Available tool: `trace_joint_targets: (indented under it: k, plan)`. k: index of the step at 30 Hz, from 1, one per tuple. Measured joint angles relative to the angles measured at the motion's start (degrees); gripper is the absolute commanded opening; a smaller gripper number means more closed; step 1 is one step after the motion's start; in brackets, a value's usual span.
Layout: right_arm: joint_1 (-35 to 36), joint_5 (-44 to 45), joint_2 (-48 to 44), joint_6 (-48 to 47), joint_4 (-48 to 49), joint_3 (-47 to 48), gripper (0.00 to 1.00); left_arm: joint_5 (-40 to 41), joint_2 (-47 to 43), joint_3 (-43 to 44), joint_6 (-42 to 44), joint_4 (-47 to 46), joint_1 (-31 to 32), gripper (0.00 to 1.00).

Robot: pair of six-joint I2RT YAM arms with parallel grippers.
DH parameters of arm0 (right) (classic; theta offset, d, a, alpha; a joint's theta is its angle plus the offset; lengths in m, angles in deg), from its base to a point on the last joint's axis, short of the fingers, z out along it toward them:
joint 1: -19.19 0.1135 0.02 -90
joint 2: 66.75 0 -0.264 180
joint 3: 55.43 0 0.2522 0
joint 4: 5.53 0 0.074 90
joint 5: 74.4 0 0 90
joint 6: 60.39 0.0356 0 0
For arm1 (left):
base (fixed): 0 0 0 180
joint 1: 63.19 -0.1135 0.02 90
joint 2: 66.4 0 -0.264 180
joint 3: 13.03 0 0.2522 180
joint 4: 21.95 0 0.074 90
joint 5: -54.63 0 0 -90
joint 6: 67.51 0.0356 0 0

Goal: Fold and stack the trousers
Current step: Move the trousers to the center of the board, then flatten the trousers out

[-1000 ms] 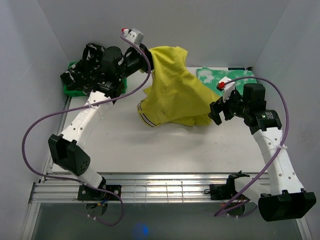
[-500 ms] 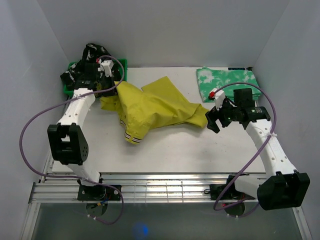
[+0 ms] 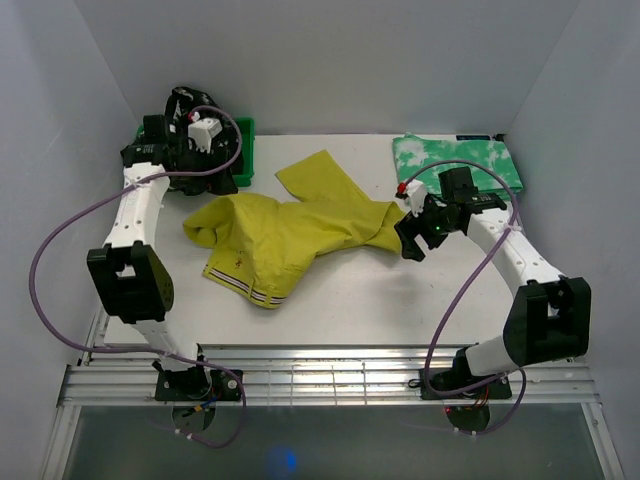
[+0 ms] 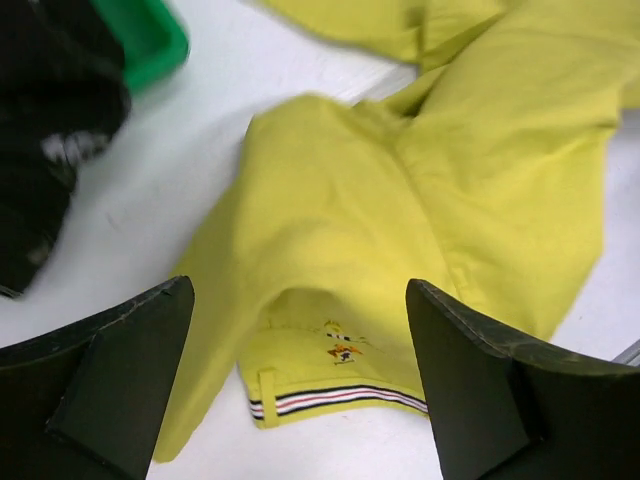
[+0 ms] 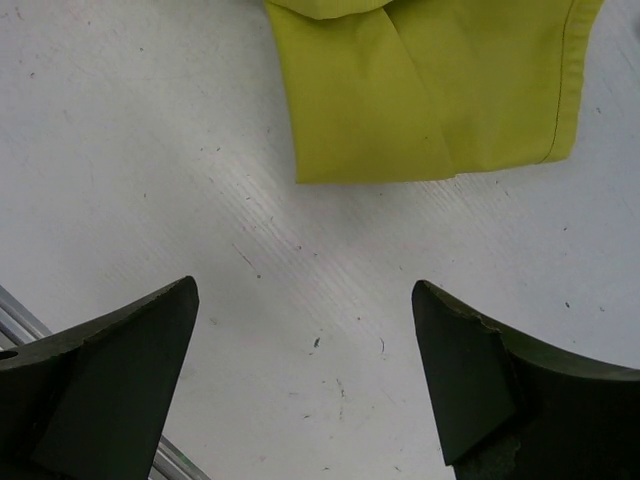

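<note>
- My right gripper (image 5: 303, 290) hangs at the right end of the mustard-yellow trousers (image 3: 290, 225). Its dark fingers (image 5: 110, 380) stand wide apart and hold nothing. Only the bare white table (image 5: 200, 200) shows between them, and the hemmed leg end (image 5: 420, 90) lies just beyond the tips, untouched.
- My left gripper (image 4: 300, 300) hangs over the far left of the same trousers, with its fingers (image 4: 120, 380) also spread wide. They are clear of the cloth and grip nothing.
- The yellow pair is soft, plain woven cloth, rumpled and partly doubled over itself. It sprawls across the middle of the table.
- The waistband (image 4: 340, 398), trimmed with dark and white stripes, forms the near left edge of the yellow pair. A small embroidered mark sits just above it.
- Far left of the yellow pair stands a green plastic bin (image 3: 240, 135) with the black pair (image 4: 50, 130), flecked with white, heaped in and over it.
- Far right of the yellow pair lies the green-and-white mottled pair (image 3: 455, 160), folded into a flat rectangle.
- A second ago my left fingers were pinched on the yellow cloth and holding it high in a peak. Now they have let go and the cloth lies flat.
- My right fingers were already spread then, and the arm has swung in closer to the leg end.
</note>
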Motion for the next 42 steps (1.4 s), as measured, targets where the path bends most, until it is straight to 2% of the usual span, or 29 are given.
trace_joint_targets:
  k: [3,5,8,12,18,21,23,24,26,27,30,31,32,33,36,38,42]
  plan:
    - [0.1,0.1,2.7,0.2,1.9,0.0,0.93,-2.7,-5.5,5.9,9.4,4.4,3.1,0.98]
    - [0.2,0.5,5.0,0.4,3.9,0.2,0.93,-2.9,-9.0,6.8,15.8,7.3,8.2,0.98]
    - [0.5,1.4,9.4,1.2,6.6,1.5,0.93,-1.8,-14.2,1.6,23.4,10.9,18.6,0.98]
    - [0.5,1.9,17.1,2.1,8.5,6.7,0.94,2.3,-17.7,-11.2,30.6,14.4,33.3,0.98]
    - [0.5,1.9,26.1,3.6,9.4,13.6,0.98,13.5,-16.7,-24.4,32.8,13.2,46.2,0.98]
    - [0.5,1.9,27.4,4.1,9.3,14.0,1.0,21.7,-14.8,-29.9,30.4,6.6,49.7,0.98]
    - [0.5,1.8,27.8,4.3,9.4,14.0,0.86,26.9,-12.9,-33.1,29.0,2.0,50.6,0.98]
    - [0.5,1.7,28.0,4.4,9.4,14.0,0.83,29.8,-11.7,-34.7,28.3,-0.3,51.0,0.95]
    - [0.5,1.4,28.0,4.8,9.3,14.0,0.73,34.2,-9.0,-37.0,27.2,-4.5,51.4,0.84]
    - [0.5,1.4,28.0,4.9,9.3,13.9,0.72,36.4,-7.4,-37.7,26.7,-6.3,51.5,0.64]
    - [0.6,1.3,28.0,4.7,9.4,13.8,0.61,40.1,-5.2,-37.3,25.8,-8.3,51.5,0.42]
    - [0.7,1.3,28.0,4.6,9.4,13.7,0.58,40.1,-5.2,-36.6,25.9,-8.3,51.5,0.22]
    - [0.7,1.5,28.0,4.5,9.4,13.6,0.51,39.8,-5.2,-35.3,25.3,-7.7,51.5,0.11]
    - [0.7,1.5,27.9,4.3,9.5,13.4,0.48,39.2,-5.1,-33.2,25.0,-6.9,51.4,0.05]
    - [0.2,2.0,27.7,4.3,9.4,12.9,0.33,33.4,-4.3,-23.4,23.6,-4.2,51.2,0.0]
    - [-2.1,2.8,26.5,3.5,9.0,11.8,0.31,20.6,-3.5,-8.6,18.4,-3.0,51.0,0.0]
    - [-8.0,1.9,21.0,3.0,7.8,9.1,0.32,5.5,-1.2,7.7,5.0,-4.7,49.9,0.0]
